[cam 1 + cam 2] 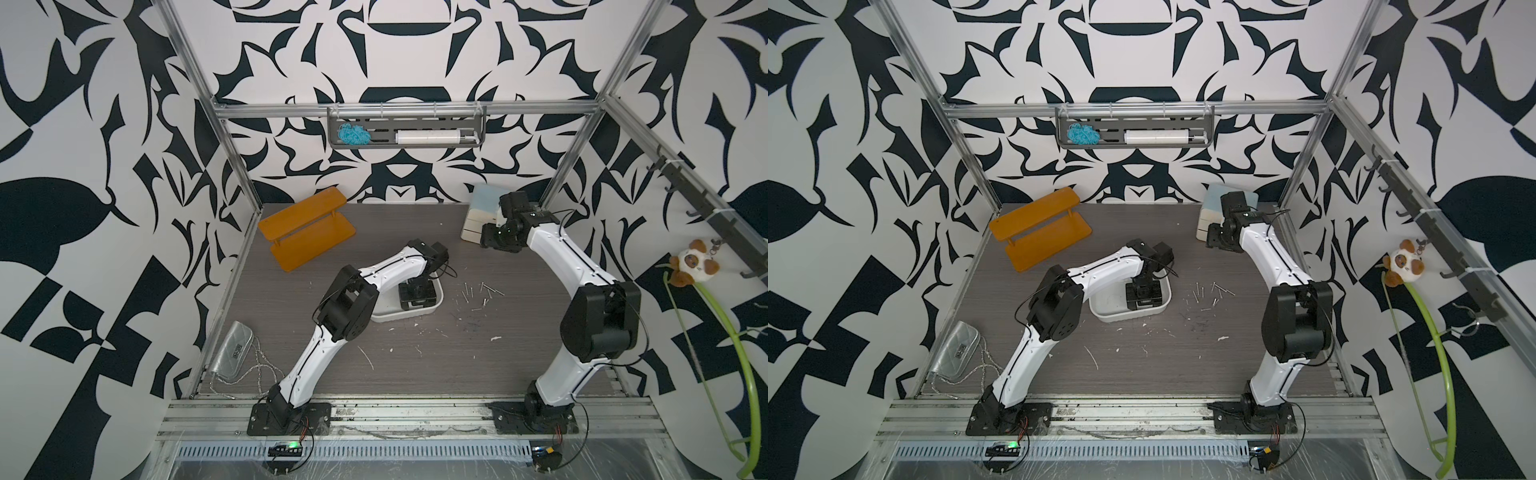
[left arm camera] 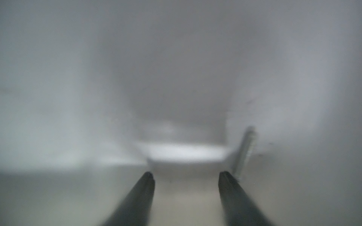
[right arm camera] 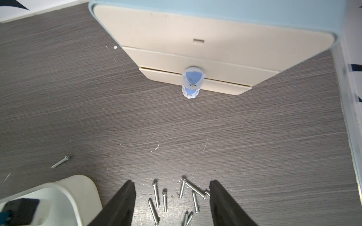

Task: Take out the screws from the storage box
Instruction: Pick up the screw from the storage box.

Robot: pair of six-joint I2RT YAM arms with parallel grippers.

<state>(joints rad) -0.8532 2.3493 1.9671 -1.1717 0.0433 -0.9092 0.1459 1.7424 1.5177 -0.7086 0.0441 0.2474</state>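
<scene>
Jaws on the left gripper (image 2: 186, 174) are standing apart down inside the storage box (image 1: 388, 316), gripping nothing as far as this blurred wrist view is showing, with one screw (image 2: 244, 150) lying just beside a fingertip (image 2: 225, 177). Right gripper (image 3: 172, 183) is hanging open and empty above the table (image 3: 117, 117), where the other screws (image 3: 164, 197) are lying scattered just beside the box, the cream cabinet (image 3: 195, 29) standing further back.

The tabletop (image 1: 415, 365) is being lit evenly and diffusely in both top views, with only faint shadows being cast, and straight lines are being bowed toward the edges. The left wrist view is being blurred into grey haze. The right wrist view is being rendered sharply, save the softened left tool.
</scene>
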